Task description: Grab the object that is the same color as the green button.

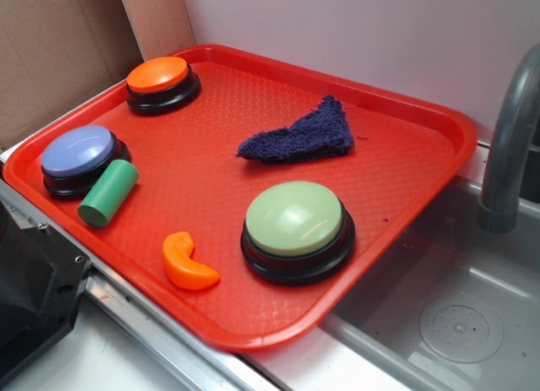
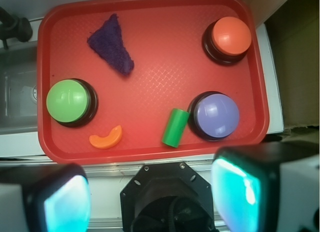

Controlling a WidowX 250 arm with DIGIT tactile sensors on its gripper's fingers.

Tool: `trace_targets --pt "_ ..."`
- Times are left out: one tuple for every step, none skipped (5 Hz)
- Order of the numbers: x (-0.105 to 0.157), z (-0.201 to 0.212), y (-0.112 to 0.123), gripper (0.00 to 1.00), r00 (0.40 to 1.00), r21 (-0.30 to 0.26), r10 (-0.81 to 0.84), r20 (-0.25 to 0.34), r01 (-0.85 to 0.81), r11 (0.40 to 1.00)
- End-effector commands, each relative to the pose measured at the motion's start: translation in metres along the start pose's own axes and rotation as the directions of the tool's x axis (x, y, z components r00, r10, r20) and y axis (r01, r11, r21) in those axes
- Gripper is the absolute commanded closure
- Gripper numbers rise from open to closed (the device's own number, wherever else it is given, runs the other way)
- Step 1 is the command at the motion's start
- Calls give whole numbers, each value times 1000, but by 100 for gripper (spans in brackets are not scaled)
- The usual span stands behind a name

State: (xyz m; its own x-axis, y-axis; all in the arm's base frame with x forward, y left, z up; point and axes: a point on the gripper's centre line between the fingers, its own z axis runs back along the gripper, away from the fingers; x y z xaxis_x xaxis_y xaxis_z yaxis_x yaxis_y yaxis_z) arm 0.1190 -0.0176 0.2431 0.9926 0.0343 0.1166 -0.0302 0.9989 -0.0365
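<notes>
Red tray [image 1: 405, 112] holds a smooth green cylinder [image 1: 108, 193] on its side; claw [image 2: 150, 192] fingers spread apart.

A red tray [image 2: 150, 142] sits ahead of the tool. On it, nearest and just right of centre, lies the green cylinder [image 2: 175, 127], touching the blue button [image 2: 216, 114]. Nearest on the left lies an orange crescent [image 2: 106, 138], with the green button [image 2: 68, 101] just beyond. Farther off: a purple cloth [image 2: 112, 44] left, an orange button [image 2: 230, 36] right.
</notes>
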Motion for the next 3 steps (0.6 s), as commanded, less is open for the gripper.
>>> trace_targets --pt "0 0 0 0 1000 0 0 0 0 1000" --pt "0 -49 42 0 966 66 246 -82 -241 968" --pt "-11 -93 75 0 873 67 480 -91 -475 877"
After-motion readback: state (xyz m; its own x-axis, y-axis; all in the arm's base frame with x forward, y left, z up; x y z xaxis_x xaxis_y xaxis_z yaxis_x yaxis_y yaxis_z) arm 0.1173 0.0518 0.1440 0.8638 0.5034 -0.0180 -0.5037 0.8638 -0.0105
